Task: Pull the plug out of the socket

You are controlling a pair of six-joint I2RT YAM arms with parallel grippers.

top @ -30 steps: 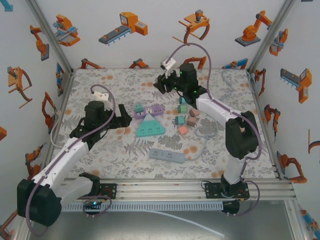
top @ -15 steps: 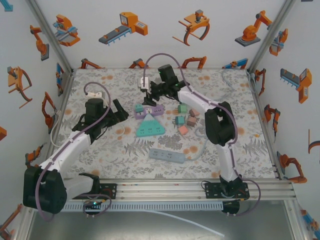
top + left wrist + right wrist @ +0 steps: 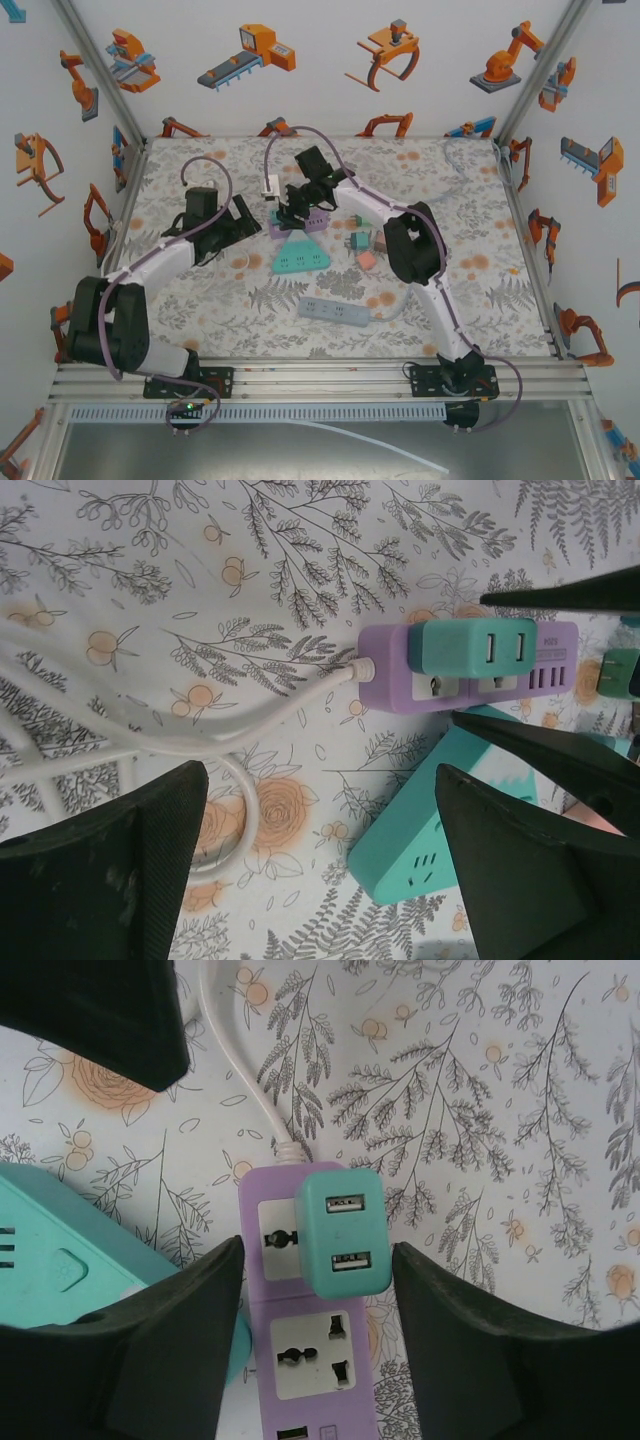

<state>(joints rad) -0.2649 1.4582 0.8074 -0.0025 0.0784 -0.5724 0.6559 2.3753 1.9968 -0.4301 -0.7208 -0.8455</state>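
Over the last second the right arm [image 3: 372, 208] has moved slightly left from just behind the middle of the counter [image 3: 480, 290] and come down over the purple socket strip [image 3: 310, 222]. The left arm [image 3: 150, 266] has pushed forward and inward toward the same strip. The strip, the teal triangular strip [image 3: 298, 258], the grey strip [image 3: 335, 312] nearer the front edge and the small loose adapters [image 3: 366, 244] lie where they lay before. The right arm now reaches across the middle of the counter with its elbow bent and its wrist pointing down. Its right fingers [image 3: 150, 1360] stand apart on either side of the teal plug [image 3: 340, 1232]. The plug is still seated in the end socket of the purple strip, next to where the white cord [image 3: 245, 1070] enters. One finger sits at the strip's edge and the other just beside the plug, and no firm squeeze is visible. The left arm stretches low from the near-left corner. Its left fingers [image 3: 110, 880] are spread wide above the floral cloth just left of the strip, holding nothing, with the cord looping between them.
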